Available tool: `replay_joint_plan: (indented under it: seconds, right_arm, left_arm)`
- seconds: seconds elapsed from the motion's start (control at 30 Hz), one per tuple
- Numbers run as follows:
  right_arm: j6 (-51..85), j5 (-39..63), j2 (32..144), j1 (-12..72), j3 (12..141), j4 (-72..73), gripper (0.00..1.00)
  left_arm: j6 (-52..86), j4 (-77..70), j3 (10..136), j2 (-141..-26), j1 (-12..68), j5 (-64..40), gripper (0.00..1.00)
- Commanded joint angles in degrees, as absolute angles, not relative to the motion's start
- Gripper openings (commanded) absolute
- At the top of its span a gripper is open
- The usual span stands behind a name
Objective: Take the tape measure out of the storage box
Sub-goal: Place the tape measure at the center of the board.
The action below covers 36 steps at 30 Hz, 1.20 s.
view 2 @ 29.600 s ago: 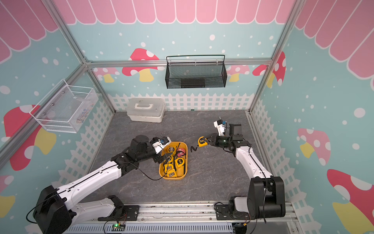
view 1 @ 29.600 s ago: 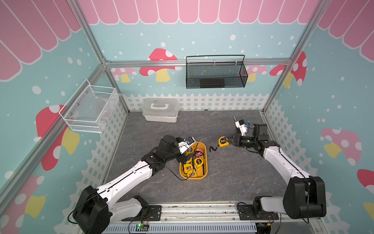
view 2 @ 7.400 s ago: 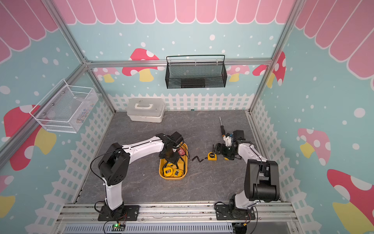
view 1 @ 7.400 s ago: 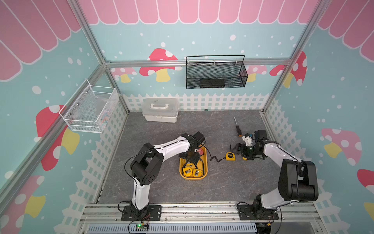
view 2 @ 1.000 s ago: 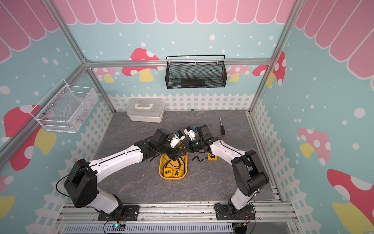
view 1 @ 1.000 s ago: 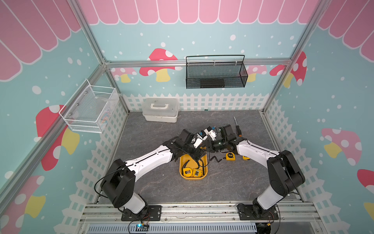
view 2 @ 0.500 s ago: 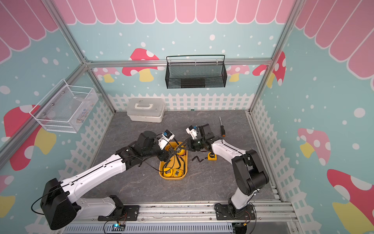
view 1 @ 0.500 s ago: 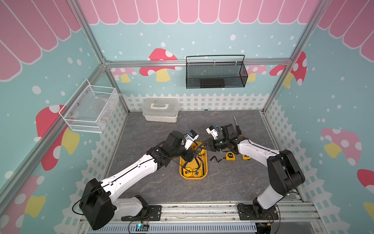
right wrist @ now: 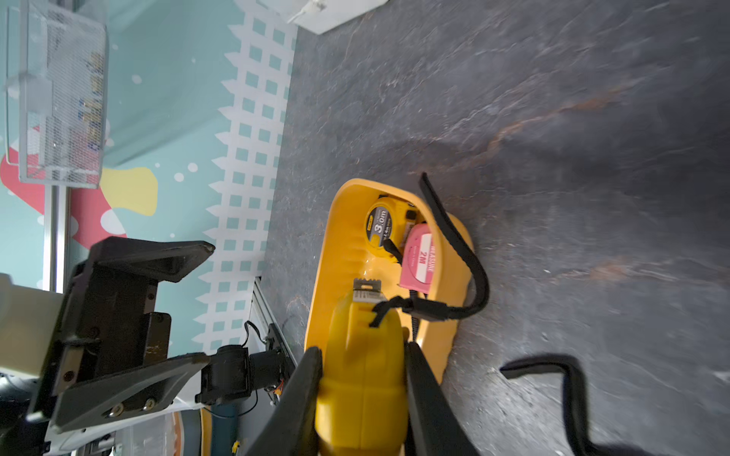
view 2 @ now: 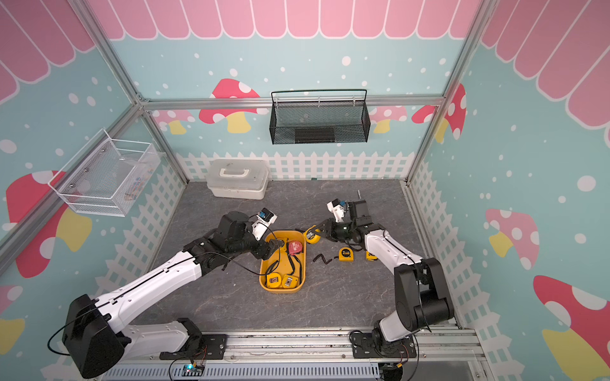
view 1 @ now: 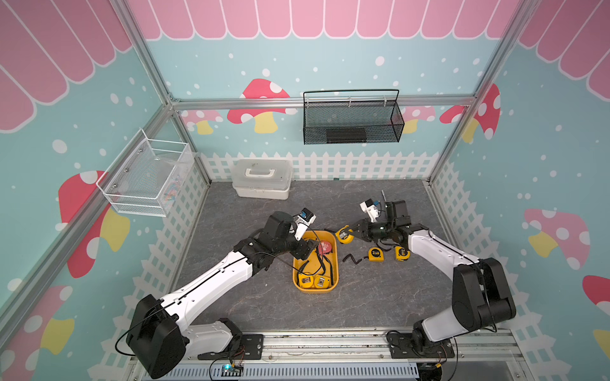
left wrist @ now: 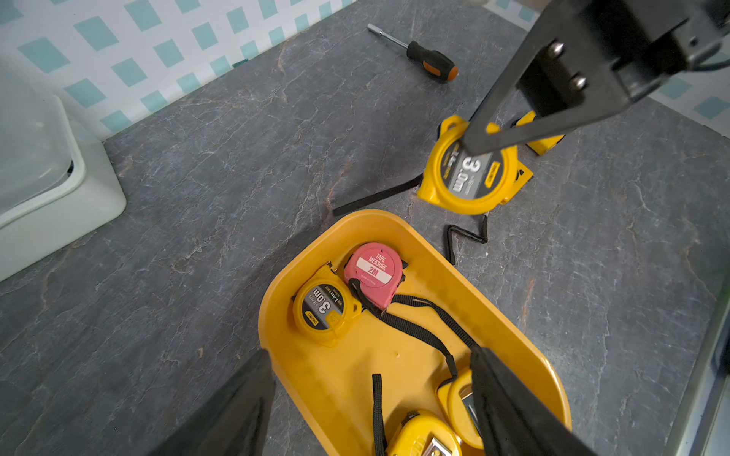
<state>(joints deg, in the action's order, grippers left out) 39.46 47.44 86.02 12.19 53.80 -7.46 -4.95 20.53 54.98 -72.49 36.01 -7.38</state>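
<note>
My right gripper [view 1: 347, 233] [right wrist: 363, 351] is shut on a yellow tape measure [view 1: 343, 235] [view 2: 311, 235] [left wrist: 470, 173], held just off the far right corner of the storage box [view 1: 334, 283] [view 2: 264, 284], a shallow yellow tray. Its black strap [left wrist: 375, 197] trails toward the tray. My left gripper [view 1: 308, 249] [left wrist: 371, 395] hangs open over the tray's far end, holding nothing. Inside lie a pink tape measure [view 1: 325, 246] [left wrist: 374, 272], a yellow one [left wrist: 324, 308] beside it, and two yellow ones [view 1: 313, 281] at the near end.
Two more yellow tape measures [view 1: 375, 254] [view 1: 402, 253] lie on the table right of the tray, under my right arm. A screwdriver [left wrist: 430, 61] lies farther back. A white lidded case [view 1: 262, 179] stands at the back wall, below and to the left of a black mesh basket [view 1: 351, 120].
The two grippers, close together above the tray a second ago, have drawn apart. The right one has carried the yellow tape measure rightward; the left arm has pulled back to the left.
</note>
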Motion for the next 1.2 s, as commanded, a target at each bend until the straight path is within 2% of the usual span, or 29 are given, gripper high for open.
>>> replay_joint_plan:
  seconds: [0.0, 0.23, 0.6, 0.9, 1.17]
  right_arm:
    - [35.6, 47.2, 82.3, 8.8, 51.8, -11.8, 0.28]
    - [33.4, 46.5, 84.5, 3.7, 53.4, -13.4, 0.28]
    - [31.4, 48.9, 96.7, 4.0, 65.6, -13.2, 0.27]
    - [31.5, 50.7, 102.1, 6.3, 73.1, -12.7, 0.27]
    - [28.8, 47.7, 104.9, 6.6, 72.1, -15.8, 0.27]
  left_arm:
    - [-4.7, 19.9, 55.7, -73.7, 35.5, -8.3, 0.79]
    - [-4.7, 19.0, 55.7, -75.3, 35.4, -9.5, 0.79]
    - [-4.2, 17.5, 54.5, -76.1, 35.4, -9.6, 0.79]
    - [-4.0, 17.1, 55.2, -77.7, 35.4, -9.9, 0.79]
    - [-3.7, 17.1, 55.5, -78.6, 35.3, -10.3, 0.79]
